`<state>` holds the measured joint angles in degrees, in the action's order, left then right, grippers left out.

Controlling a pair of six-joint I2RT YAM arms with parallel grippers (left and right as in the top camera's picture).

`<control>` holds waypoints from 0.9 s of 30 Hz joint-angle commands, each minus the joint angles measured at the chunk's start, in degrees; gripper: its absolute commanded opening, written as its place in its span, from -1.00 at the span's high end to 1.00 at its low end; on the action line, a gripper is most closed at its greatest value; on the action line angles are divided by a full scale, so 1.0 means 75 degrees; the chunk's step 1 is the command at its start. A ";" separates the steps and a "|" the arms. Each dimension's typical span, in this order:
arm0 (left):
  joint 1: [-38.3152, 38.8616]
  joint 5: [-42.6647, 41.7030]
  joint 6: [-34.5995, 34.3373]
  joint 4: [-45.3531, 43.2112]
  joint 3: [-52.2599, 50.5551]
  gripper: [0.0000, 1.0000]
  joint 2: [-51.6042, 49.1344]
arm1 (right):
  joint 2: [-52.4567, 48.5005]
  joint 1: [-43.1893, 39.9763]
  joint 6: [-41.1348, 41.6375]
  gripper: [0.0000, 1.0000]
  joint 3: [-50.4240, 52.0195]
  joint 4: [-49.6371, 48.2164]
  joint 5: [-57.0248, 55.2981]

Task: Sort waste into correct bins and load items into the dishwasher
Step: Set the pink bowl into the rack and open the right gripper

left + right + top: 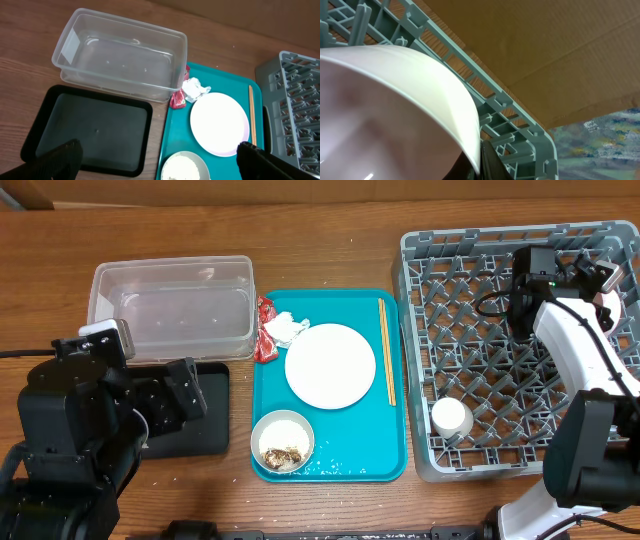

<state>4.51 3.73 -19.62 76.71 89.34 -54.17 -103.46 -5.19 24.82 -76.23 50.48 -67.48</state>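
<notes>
A white plate (330, 365) (219, 123), wooden chopsticks (386, 350) (251, 114), a red wrapper (264, 330) (177, 99), a white napkin (287, 328) (195, 89) and a white bowl of rice and brown scraps (282, 442) (184, 168) lie on the teal tray. My left gripper (185, 392) (160, 165) is open and empty over the black tray (205, 435) (95, 127). The clear tub (170, 305) (120, 60) is empty. My right gripper (598, 280) (487, 162) is shut on the rim of the pink-lined bowl (395, 110) over the far right of the grey rack (500, 350) (520, 135).
The teal tray (340, 450) (225, 85) lies between the black tray and the rack. A small white bowl (451, 417) sits upside down at the rack's front left. The rack's left edge shows in the left wrist view (295, 105). Rice grains lie in a bowl at the teal tray's front.
</notes>
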 commanded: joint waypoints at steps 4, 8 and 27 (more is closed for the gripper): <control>0.0000 0.0099 -0.0131 -0.0026 0.0108 -1.00 -0.0017 | -0.0029 0.0638 -0.0061 0.92 0.0064 0.0085 0.0391; 0.0000 0.0099 -0.0131 -0.0026 0.0108 -1.00 -0.0017 | -0.0029 0.0854 -0.0058 0.92 0.0064 0.0140 0.0326; 0.0000 0.0099 -0.0131 -0.0026 0.0108 -1.00 -0.0017 | 0.0874 0.2512 -0.0055 -0.45 -0.0108 0.0388 0.0478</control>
<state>4.51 3.73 -19.59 76.71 89.34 -54.17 -102.26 10.59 23.97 -75.96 53.56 -64.38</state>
